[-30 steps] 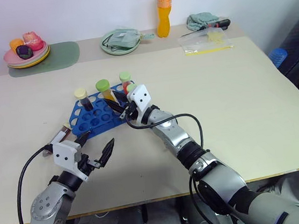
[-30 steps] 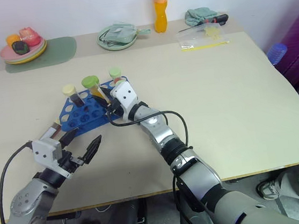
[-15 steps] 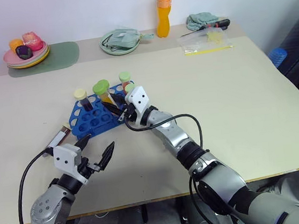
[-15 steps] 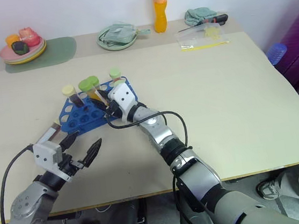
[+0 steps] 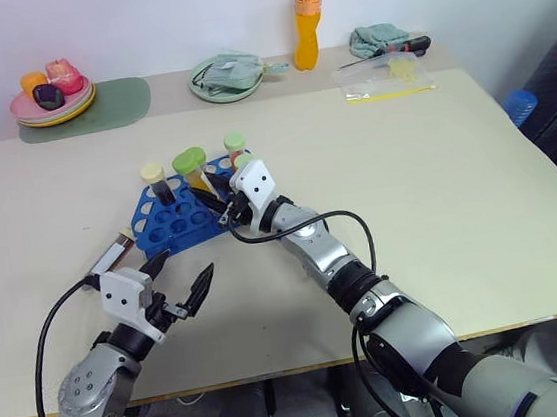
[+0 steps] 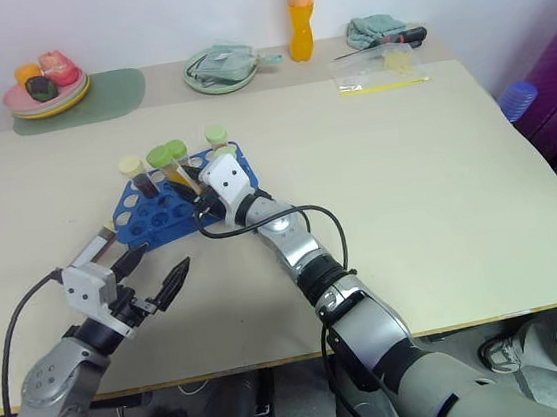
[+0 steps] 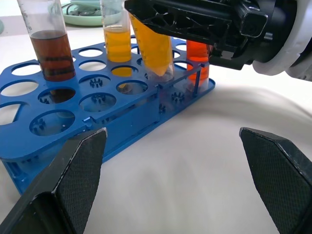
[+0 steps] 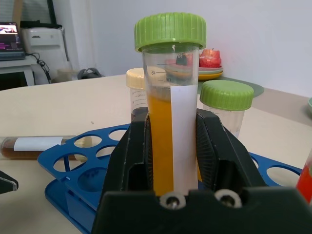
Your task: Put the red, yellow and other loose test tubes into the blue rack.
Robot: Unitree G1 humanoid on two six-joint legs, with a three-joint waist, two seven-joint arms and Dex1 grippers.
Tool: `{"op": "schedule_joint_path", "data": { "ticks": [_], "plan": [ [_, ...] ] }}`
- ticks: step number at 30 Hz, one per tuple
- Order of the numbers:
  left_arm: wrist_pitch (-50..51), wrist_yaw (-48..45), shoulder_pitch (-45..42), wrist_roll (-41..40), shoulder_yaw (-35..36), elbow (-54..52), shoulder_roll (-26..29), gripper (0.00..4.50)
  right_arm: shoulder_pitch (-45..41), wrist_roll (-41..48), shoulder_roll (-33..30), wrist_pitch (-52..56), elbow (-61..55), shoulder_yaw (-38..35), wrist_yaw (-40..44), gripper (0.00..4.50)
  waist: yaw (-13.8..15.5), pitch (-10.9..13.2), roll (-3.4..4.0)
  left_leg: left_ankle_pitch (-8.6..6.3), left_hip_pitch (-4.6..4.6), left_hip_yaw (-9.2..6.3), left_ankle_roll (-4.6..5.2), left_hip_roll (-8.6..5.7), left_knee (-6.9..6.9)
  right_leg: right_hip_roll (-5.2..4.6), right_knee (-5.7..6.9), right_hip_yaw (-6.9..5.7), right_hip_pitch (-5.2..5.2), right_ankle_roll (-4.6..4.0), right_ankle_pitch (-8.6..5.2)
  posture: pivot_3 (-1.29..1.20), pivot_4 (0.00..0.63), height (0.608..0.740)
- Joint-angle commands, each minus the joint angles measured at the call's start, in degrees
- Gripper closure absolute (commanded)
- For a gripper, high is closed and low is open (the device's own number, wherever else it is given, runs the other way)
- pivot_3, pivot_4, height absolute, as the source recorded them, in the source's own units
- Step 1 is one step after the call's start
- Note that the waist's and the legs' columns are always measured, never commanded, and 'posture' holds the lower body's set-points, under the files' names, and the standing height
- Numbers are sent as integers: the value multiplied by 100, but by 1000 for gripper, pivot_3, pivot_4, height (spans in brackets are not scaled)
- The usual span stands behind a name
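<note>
A brown tube [image 5: 111, 256] lies on the table [image 5: 436, 180] just left of the rack [image 5: 165, 224]. The left gripper [image 5: 179, 277] hovers just in front of the rack, fingers wide apart. In the rack stand brown [image 5: 156, 182], yellow and red [image 7: 198, 61] tubes. The right gripper [image 5: 219, 197] clamps a yellow tube [image 8: 169, 131], its tip in a hole. Right of it the table lies bare.
</note>
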Motion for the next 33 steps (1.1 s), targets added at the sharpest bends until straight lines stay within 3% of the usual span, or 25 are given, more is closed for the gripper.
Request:
{"op": "schedule_joint_path", "data": {
  "ticks": [1,25,33],
  "plan": [
    [-38,35,-23,-8,10,-189,10,0,-188,-8,812,71,186,-69,-138,3727,0,0,1,0,0,0,0,0,0,0,0,0,0,0,0,0,150,740],
    [-63,61,9,-8,-29,-169,27,0,-276,145,1013,479,314,-120,-850,3727,32,-9,8,2,6,-4,-2,-3,1,-2,0,-3,10,-1,0,0,150,740],
    [4,121,-16,-9,-54,-252,29,0,-93,277,1017,207,62,12,-642,3727,36,-11,11,4,7,-8,-5,-5,6,-4,-1,-5,14,-1,-1,0,150,740]
  ]
}}
